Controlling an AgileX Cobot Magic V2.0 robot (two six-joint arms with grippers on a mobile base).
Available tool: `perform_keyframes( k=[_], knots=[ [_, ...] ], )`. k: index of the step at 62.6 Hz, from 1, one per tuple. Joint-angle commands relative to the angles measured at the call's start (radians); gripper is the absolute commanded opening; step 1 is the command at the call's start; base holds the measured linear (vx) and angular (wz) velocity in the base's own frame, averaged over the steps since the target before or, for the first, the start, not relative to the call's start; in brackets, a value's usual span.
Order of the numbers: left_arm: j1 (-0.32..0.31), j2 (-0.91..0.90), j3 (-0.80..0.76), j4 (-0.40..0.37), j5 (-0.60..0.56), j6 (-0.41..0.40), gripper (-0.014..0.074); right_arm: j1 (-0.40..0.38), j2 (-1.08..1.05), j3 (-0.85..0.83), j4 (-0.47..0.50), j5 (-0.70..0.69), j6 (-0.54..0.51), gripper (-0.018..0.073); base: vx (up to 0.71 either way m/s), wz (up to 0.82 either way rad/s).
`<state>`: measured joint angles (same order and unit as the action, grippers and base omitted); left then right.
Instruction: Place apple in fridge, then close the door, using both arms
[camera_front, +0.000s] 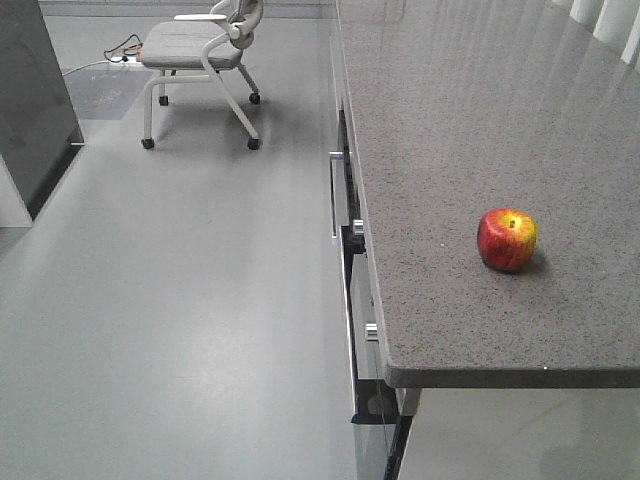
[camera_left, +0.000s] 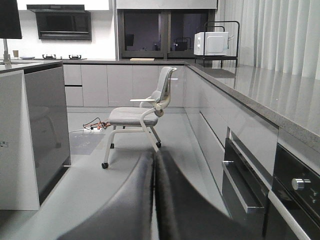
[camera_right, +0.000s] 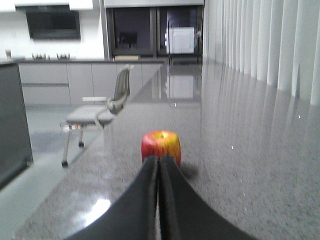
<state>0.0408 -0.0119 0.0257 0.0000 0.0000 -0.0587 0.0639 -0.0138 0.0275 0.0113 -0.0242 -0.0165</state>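
Observation:
The apple (camera_front: 507, 240) is red with a yellow patch and sits upright on the grey speckled countertop (camera_front: 450, 120), near its front right part. In the right wrist view the apple (camera_right: 161, 144) lies straight ahead of my right gripper (camera_right: 159, 159). That gripper is shut and empty, and its tips hover short of the countertop's near edge, well back from the fruit. My left gripper (camera_left: 153, 152) is also shut with nothing in it. It hangs over the floor beside the cabinet fronts. Neither the fridge nor its door is in view.
A wheeled office chair (camera_front: 195, 45) stands on the floor ahead, also in the left wrist view (camera_left: 135, 116). A counter unit with a dark glossy side panel (camera_left: 47, 125) is at the left. Drawer and oven handles (camera_front: 334, 195) jut from the cabinet face below the countertop.

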Motion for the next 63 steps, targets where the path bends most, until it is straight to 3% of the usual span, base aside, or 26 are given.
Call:
perform_keyframes(
  k=[1, 8, 20, 34, 45, 55, 63],
  knots=[
    [-0.002, -0.015, 0.021, -0.012, -0.077, -0.010, -0.0006, -0.003, -0.008, -0.020, 0.035, -0.106, 0.017, -0.0003, 0.00, 0.00],
    [-0.002, -0.015, 0.021, -0.012, -0.077, -0.010, -0.0006, -0.003, 0.036, -0.121, 0.031, -0.001, 0.011, -0.0003, 0.00, 0.00],
    [-0.002, -0.015, 0.021, -0.012, -0.077, -0.010, -0.0006, -0.003, 0.174, -0.340, -0.060, 0.227, 0.011, -0.0003, 0.00, 0.00],
    [-0.002, -0.015, 0.021, -0.012, -0.077, -0.010, -0.0006, -0.003, 0.380, -0.575, -0.063, 0.520, 0.011, -0.0003, 0.00, 0.00],
    [-0.002, -0.015, 0.021, -0.012, -0.077, -0.010, -0.0006, -0.003, 0.556, -0.693, -0.052, 0.650, 0.017, 0.0008, 0.00, 0.00],
    [-0.002, -0.015, 0.021, -0.012, -0.077, -0.010, -0.0006, -0.003, 0.696, -0.787, -0.052, 0.711, 0.010, 0.0104, 0.00, 0.00],
    [-0.002, -0.015, 0.021, -0.012, -0.077, -0.010, -0.0006, -0.003, 0.804, -0.854, -0.044, 0.742, 0.010, 0.0277, 0.00, 0.00]
  ],
)
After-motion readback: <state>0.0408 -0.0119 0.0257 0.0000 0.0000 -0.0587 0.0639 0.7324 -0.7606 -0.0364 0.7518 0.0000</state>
